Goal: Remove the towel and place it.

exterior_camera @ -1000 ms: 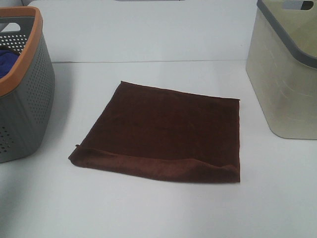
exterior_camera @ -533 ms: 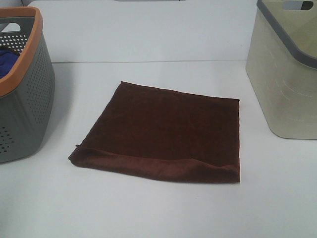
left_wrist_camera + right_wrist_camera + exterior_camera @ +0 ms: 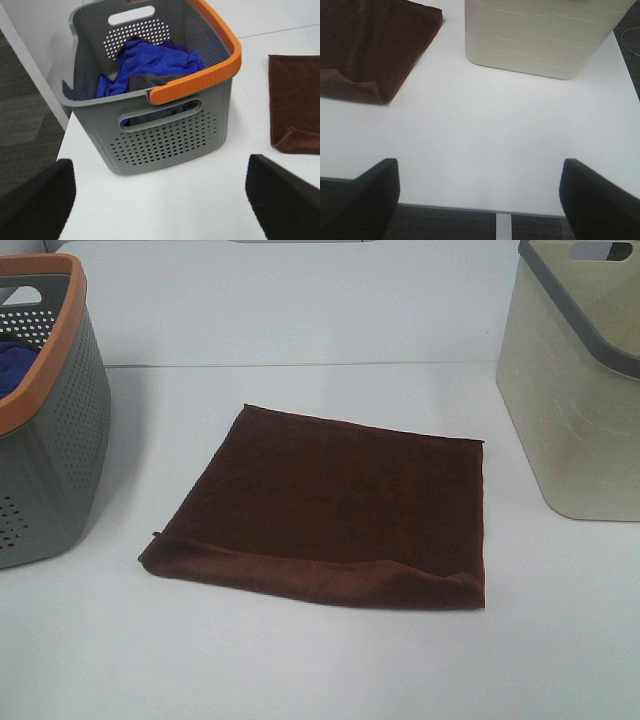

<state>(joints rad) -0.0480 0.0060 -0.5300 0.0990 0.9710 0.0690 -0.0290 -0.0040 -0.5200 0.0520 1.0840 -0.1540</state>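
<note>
Dark brown plush is noted spread flat on the white bench (image 3: pixel 300 670): the towel (image 3: pixel 330 510), roughly square, with its near edge folded over into a thick lip. It is taken as the landmark. To its left, well apart, a grey perforated basket (image 3: pixel 50 440) with an orange rim is seen, a blue cloth (image 3: pixel 150 62) heaped inside with something grey beneath it. To the towel's right, apart from it, a beige basket (image 3: pixel 580 410) with a grey rim is set. The towel is touched by neither arm; neither appears in the high view. The left gripper (image 3: pixel 160 200) is seen spread wide, held back above the bench beside the grey basket; the right gripper (image 3: pixel 480 200) is likewise wide, drawn back over the bench edge nearest the towel's folded corner. The towel is judged already out and laid down, or awaiting pickup; which cannot be told.
</note>
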